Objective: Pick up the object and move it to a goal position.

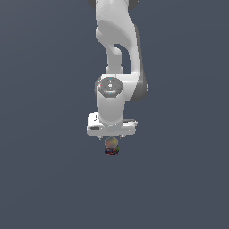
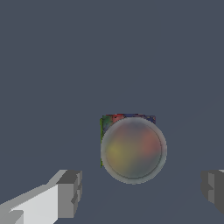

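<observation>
Grey-topped can, one; two fingers apart.

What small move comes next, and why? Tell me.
Probably lower the tool straight down over the can. In the wrist view the fingers are spread wide and apart from the can, which lies centred between them.

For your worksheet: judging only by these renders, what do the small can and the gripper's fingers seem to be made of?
The small short cylinder with a greyish round top and a dark multicoloured label looks like a metal tin: the lid has a raised rim and a dull, blurry sheen, and the side looks like printed wrap. The gripper has blocky grey fingertips that look like matte plastic or rubber, though a render leaves it open.
</observation>
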`<state>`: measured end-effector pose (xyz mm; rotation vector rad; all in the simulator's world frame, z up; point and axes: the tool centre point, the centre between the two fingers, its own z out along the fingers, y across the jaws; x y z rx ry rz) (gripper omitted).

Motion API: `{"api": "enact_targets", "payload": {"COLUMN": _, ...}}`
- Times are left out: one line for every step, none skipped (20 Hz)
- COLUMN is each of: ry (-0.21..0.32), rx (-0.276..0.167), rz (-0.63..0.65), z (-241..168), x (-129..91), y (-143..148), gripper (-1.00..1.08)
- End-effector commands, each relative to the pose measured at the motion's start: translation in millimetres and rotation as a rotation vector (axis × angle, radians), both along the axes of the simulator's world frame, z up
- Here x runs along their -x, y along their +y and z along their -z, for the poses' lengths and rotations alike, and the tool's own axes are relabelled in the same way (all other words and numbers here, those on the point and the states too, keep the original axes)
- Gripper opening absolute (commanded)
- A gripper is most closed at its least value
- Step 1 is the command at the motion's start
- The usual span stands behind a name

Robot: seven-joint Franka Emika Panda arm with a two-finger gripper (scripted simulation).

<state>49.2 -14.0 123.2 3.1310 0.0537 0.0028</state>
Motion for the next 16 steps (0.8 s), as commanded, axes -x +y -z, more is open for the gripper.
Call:
{"api": "enact_targets", "payload": {"ry": 0.001, "rx": -0.005, "rz": -0.001, "z": 8, "x": -5, "y": 0, "gripper": 1.0}}
{"api": "enact_targets", "payload": {"ry": 0.001, "rx": -0.007, "rz": -0.001, "z": 10, "x": -6, "y": -1, "gripper": 1.0}}
{"api": "enact_targets", "payload": {"ry": 0.001, "rx": -0.008, "rz": -0.001, "z": 12, "x": -7, "y": -1, "gripper": 1.0}}
{"api": "enact_targets", "payload": {"ry": 0.002, "rx": -0.009, "rz": -0.001, "z": 13, "x": -8, "y": -1, "gripper": 1.0}}
{"api": "enact_targets", "payload": {"ry": 0.002, "rx": -0.009, "rz": -0.001, "z": 14, "x": -9, "y": -1, "gripper": 1.0}}
{"api": "enact_targets", "payload": {"ry": 0.002, "rx": -0.01, "rz": -0.001, "z": 15, "x": -9, "y": -1, "gripper": 1.0}}
{"api": "enact_targets", "payload": {"ry": 0.002, "rx": -0.01, "rz": -0.001, "z": 15, "x": -9, "y": -1, "gripper": 1.0}}
{"api": "enact_targets", "payload": {"ry": 0.003, "rx": -0.009, "rz": -0.001, "z": 14, "x": -8, "y": -1, "gripper": 1.0}}
{"api": "enact_targets", "payload": {"ry": 0.003, "rx": -0.009, "rz": -0.001, "z": 15, "x": -8, "y": -1, "gripper": 1.0}}
{"api": "enact_targets", "payload": {"ry": 0.003, "rx": -0.009, "rz": -0.001, "z": 16, "x": -8, "y": -1, "gripper": 1.0}}
{"api": "enact_targets", "payload": {"ry": 0.003, "rx": -0.009, "rz": -0.001, "z": 18, "x": -8, "y": -1, "gripper": 1.0}}
{"api": "enact_targets", "payload": {"ry": 0.003, "rx": -0.009, "rz": -0.001, "z": 21, "x": -8, "y": -1, "gripper": 1.0}}
{"api": "enact_targets", "payload": {"ry": 0.003, "rx": -0.009, "rz": -0.001, "z": 24, "x": -8, "y": -1, "gripper": 1.0}}
{"api": "enact_targets", "payload": {"ry": 0.003, "rx": -0.009, "rz": -0.001, "z": 29, "x": -8, "y": -1, "gripper": 1.0}}
{"api": "enact_targets", "payload": {"ry": 0.003, "rx": -0.009, "rz": -0.001, "z": 34, "x": -8, "y": -1, "gripper": 1.0}}
{"api": "enact_targets", "payload": {"ry": 0.003, "rx": -0.009, "rz": -0.001, "z": 40, "x": -8, "y": -1, "gripper": 1.0}}
